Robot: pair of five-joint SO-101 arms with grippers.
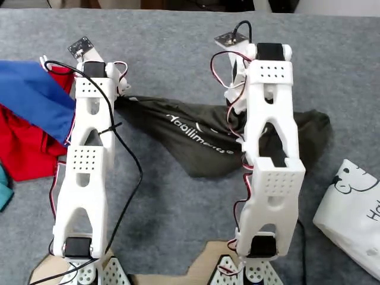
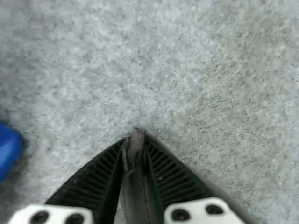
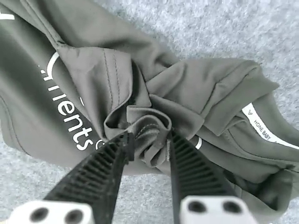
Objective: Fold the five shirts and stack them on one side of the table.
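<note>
A dark olive shirt (image 1: 196, 133) with white print lies crumpled across the middle of the grey table, between my two arms. In the left wrist view my left gripper (image 2: 135, 136) is shut on a thin edge of the dark shirt (image 2: 135, 163), just above the carpet. My right gripper (image 3: 147, 136) is part open over a bunched fold of the dark shirt (image 3: 93, 70), near its collar label (image 3: 264, 128). Seen from above, the left arm (image 1: 86, 160) holds the shirt's left tip and the right arm (image 1: 270, 148) covers its right part.
A blue shirt (image 1: 32, 98) lies over a red shirt (image 1: 24, 148) at the left edge, with a bit of teal cloth (image 1: 3, 189) below them. A folded white shirt (image 1: 350, 211) rests at the right edge. Bare grey carpet (image 1: 166, 35) stretches behind the arms.
</note>
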